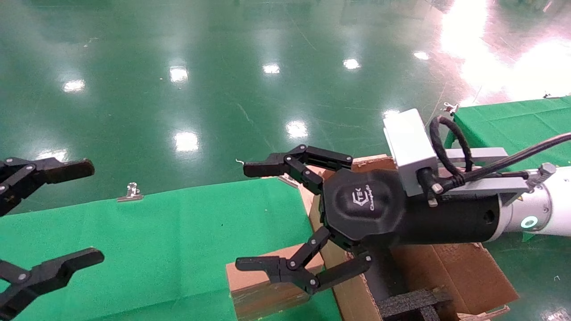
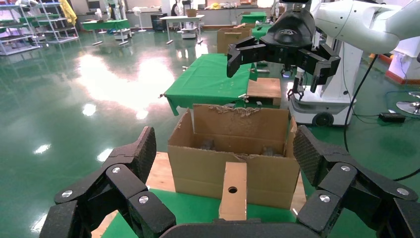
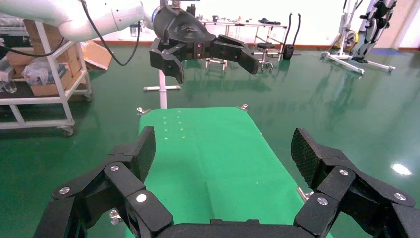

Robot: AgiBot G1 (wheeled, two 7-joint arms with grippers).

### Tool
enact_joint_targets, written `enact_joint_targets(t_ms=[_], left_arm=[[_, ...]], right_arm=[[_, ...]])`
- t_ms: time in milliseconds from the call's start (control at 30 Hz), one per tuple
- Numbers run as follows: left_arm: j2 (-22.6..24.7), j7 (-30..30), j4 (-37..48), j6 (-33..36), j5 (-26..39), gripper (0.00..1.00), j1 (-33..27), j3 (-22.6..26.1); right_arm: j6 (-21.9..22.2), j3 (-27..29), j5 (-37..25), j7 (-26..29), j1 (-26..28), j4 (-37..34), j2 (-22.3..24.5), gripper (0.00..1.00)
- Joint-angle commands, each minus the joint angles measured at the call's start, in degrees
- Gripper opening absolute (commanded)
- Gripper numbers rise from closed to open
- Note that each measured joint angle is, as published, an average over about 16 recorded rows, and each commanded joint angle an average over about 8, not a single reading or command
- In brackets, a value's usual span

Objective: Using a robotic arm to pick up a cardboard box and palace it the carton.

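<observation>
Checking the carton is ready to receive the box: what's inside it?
Black foam inserts show inside the carton. The right hand, open, hangs above and covers much of the interior; the rest cannot be seen.

The only readable marking is a raised emblem with a line of script beneath it on the black housing of the right end effector (image 1: pixel 254 217) in the head view; the emblem looks like a hexagonal badge with the letters "TEK", and the script below seems to start with "Ch" but cannot be read in full. The same housing shows in the left wrist view, its marking unreadable.
</observation>
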Motion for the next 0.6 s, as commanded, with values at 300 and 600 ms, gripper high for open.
enact_joint_targets(t_ms=[300, 600], left_arm=[[0.0, 0.0, 0.0, 0.0, 0.0, 1.00, 0.0, 0.0], [0.0, 0.0, 0.0, 0.0, 0.0, 0.90, 0.0, 0.0]], right_arm=[[0.0, 0.0, 0.0, 0.0, 0.0, 0.0, 0.0, 1.00], [0.0, 0.0, 0.0, 0.0, 0.0, 0.0, 0.0, 1.00]])
